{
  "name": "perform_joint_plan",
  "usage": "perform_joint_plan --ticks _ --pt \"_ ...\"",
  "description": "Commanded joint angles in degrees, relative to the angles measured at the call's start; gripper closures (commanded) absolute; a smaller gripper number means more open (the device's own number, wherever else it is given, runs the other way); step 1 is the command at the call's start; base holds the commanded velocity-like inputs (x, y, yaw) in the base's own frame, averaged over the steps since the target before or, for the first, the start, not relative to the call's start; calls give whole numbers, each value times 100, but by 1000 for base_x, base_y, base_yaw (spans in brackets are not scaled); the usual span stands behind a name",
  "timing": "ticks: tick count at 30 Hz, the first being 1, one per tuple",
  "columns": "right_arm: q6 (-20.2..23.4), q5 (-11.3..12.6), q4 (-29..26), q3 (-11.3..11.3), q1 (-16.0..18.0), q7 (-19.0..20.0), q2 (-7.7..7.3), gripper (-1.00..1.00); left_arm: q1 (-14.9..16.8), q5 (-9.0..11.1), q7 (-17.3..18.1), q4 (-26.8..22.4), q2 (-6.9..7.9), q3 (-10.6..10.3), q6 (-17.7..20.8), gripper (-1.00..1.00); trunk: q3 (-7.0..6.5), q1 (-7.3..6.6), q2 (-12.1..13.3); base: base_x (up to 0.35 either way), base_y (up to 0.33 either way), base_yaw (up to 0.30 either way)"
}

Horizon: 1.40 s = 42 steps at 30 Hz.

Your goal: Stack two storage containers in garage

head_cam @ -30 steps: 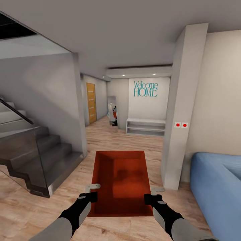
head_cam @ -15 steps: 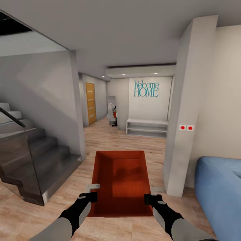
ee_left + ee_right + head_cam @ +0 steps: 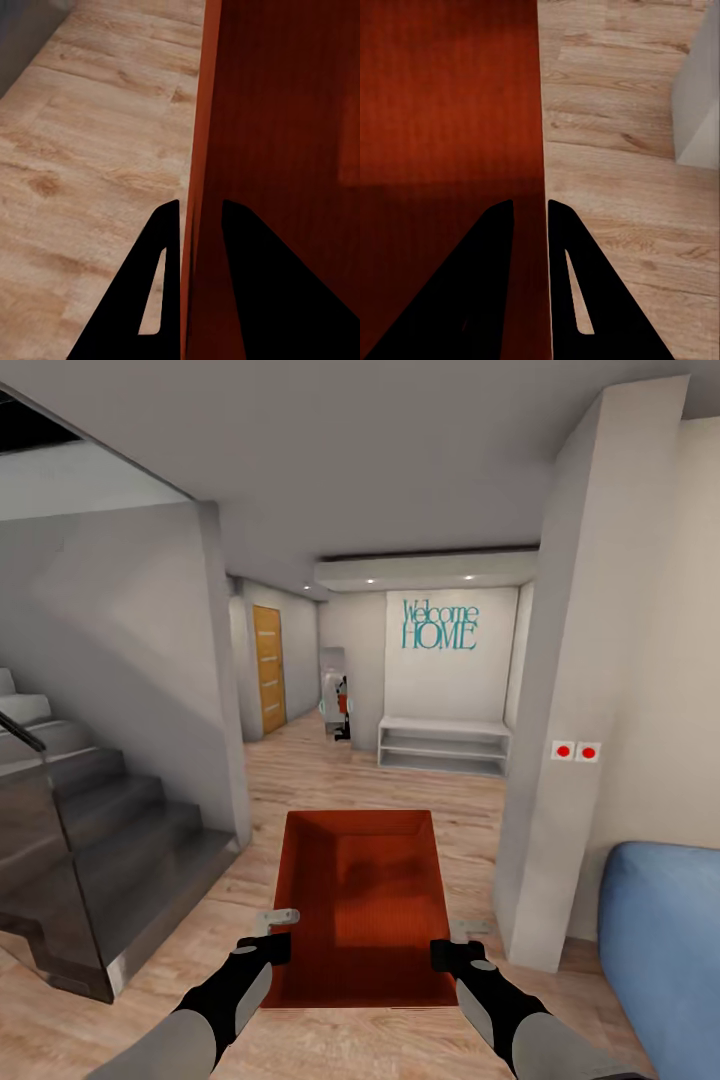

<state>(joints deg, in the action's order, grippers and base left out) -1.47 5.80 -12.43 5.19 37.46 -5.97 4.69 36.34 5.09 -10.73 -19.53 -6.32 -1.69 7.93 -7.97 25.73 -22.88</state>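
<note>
I carry one orange-red storage container (image 3: 362, 905) in front of me, level above the light wood-plank floor (image 3: 330, 775). My left gripper (image 3: 272, 942) is shut on its left wall (image 3: 196, 187), one finger outside and one inside. My right gripper (image 3: 446, 952) is shut on its right wall (image 3: 542, 135) in the same way. The bin is lidless and its ribbed inside holds nothing. The second container is out of view. A corner of the light-blue sofa (image 3: 665, 940) shows at the lower right.
A dark staircase with a glass panel (image 3: 90, 860) stands at the left. A white pillar (image 3: 560, 760) with two red buttons rises at the right. Ahead a hallway leads to a white bench shelf (image 3: 442, 742), a "Welcome HOME" wall, a mirror and an orange door (image 3: 270, 668).
The whole view has moved forward: staircase slides left, pillar and sofa slide right and grow closer. Both grippers keep their hold on the container, unchanged relative to me.
</note>
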Motion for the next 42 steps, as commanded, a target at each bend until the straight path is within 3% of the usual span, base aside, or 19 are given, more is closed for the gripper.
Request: perform_joint_plan --ticks 1,42 --pt "-20 -17 -21 -131 7 -572 -21 100 -4 -8 -66 2 25 20 42 100 2 5 -4 322 0 0" --pt "-12 -26 -22 -122 7 -572 -20 100 -4 -8 -67 2 43 20 42 100 2 5 -4 322 0 1"
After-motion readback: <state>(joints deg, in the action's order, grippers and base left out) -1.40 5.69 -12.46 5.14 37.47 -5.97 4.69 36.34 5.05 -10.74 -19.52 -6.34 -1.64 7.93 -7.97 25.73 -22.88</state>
